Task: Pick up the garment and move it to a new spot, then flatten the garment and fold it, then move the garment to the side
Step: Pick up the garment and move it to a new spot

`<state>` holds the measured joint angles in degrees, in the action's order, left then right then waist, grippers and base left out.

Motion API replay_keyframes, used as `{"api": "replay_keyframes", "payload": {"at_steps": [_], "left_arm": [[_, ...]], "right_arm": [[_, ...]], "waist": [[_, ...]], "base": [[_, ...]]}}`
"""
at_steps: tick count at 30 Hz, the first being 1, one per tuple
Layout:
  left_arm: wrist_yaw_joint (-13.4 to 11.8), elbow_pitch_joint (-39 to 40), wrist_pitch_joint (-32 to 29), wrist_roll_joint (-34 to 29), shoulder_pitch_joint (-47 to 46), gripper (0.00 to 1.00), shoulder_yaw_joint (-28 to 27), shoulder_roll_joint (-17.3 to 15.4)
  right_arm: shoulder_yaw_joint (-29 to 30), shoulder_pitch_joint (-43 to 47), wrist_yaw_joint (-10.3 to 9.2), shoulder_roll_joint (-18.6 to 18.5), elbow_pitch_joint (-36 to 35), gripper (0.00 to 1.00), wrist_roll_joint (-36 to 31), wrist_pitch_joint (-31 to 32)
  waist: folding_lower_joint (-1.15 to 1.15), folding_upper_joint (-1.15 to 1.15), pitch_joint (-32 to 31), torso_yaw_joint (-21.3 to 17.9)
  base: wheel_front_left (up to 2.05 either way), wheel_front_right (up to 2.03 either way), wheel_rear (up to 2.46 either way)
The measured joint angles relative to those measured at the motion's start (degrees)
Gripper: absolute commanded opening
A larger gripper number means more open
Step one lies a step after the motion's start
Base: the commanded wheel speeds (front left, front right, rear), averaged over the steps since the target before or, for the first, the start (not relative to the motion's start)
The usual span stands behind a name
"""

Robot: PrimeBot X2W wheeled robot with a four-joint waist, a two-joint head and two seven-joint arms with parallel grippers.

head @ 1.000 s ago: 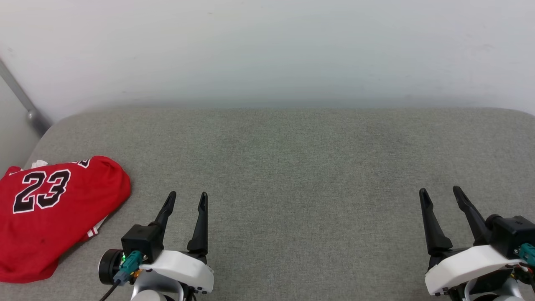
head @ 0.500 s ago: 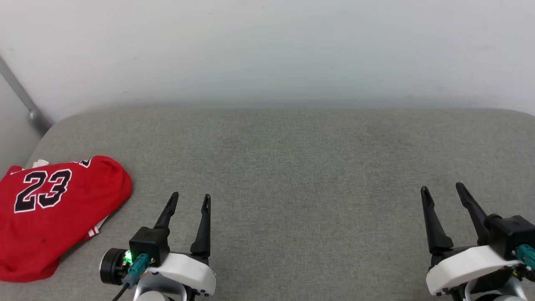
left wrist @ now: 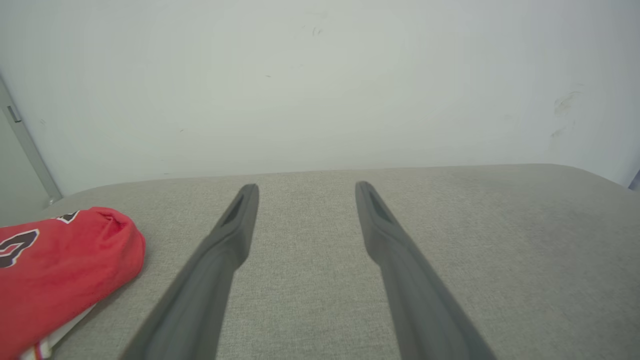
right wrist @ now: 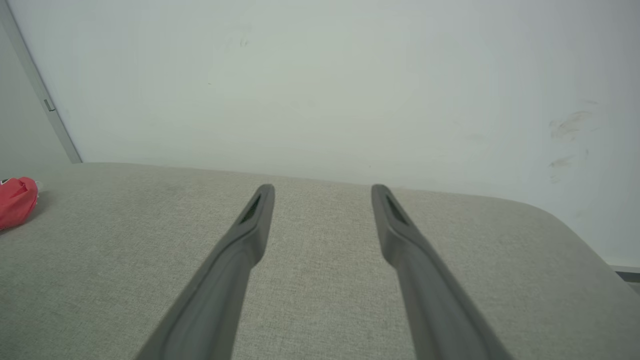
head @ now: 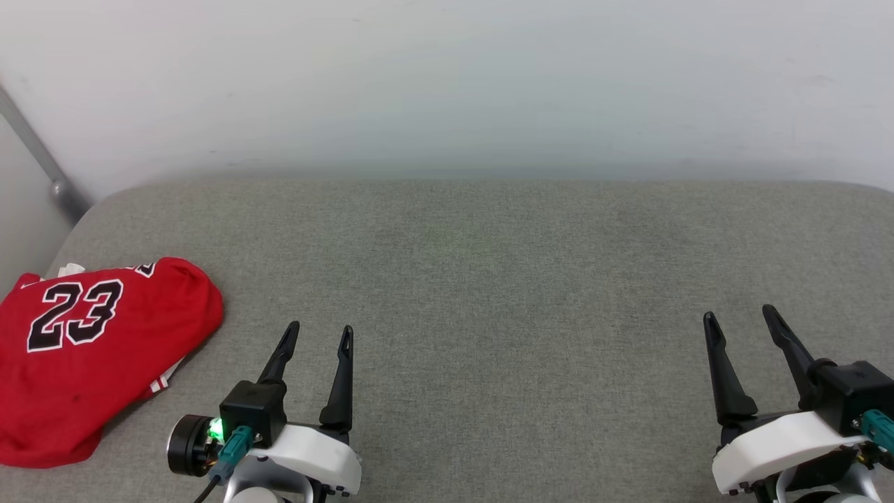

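recorded a small shift of the left gripper (head: 320,327) since one second earlier: slightly to the right and lower in the head view, by more than the slight drift of the camera itself. found the right gripper (head: 738,312) at nearly the same place as before.

noted a pale, plain wall (head: 447,84) across the upper part of the head view. below it, noted a grey fabric cushion (head: 489,279) with rounded far corners, spanning the full width.

located the garment (head: 91,356) at the left edge of the cushion, near the left gripper, well apart from the right gripper and touching neither. saw it gathered into a compact red bundle with the black, white-outlined "23" facing up, a strip of red-white trim at its near right edge and a bit of white cloth at its far edge.

found the left gripper at the lower left with fingers spread apart and holding nothing; confirmed the same gap in the left wrist view, with the garment at that view's lower left. found the right gripper at the lower right with fingers likewise spread and empty; in the right wrist view, saw a small red part of the garment at the far left edge.

noted a grey metal bar (head: 42,164) slanting down the wall at the far left. noted a green light (head: 216,429) lit on the left wrist, beside a teal connector (head: 234,443).
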<state>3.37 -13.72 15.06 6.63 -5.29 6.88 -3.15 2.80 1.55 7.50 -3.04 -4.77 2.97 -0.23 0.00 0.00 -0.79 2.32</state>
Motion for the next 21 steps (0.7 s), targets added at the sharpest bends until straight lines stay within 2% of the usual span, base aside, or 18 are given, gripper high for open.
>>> {"api": "replay_keyframes", "payload": {"at_steps": [11,21], "left_arm": [[-0.31,-0.93,0.01,0.20,-1.10,1.00,-0.03,0.16],[-1.42,-0.83,0.01,3.00,-2.12,1.00,-1.37,0.22]], "right_arm": [[-0.41,-0.09,0.00,0.00,0.10,1.00,0.13,0.00],[-2.21,-0.19,0.00,0.02,-0.97,1.00,-0.60,0.76]], "waist": [[0.00,0.00,0.33,1.64],[0.00,0.00,0.78,9.14]], "base": [[0.00,0.00,0.00],[0.00,0.00,0.00]]}}
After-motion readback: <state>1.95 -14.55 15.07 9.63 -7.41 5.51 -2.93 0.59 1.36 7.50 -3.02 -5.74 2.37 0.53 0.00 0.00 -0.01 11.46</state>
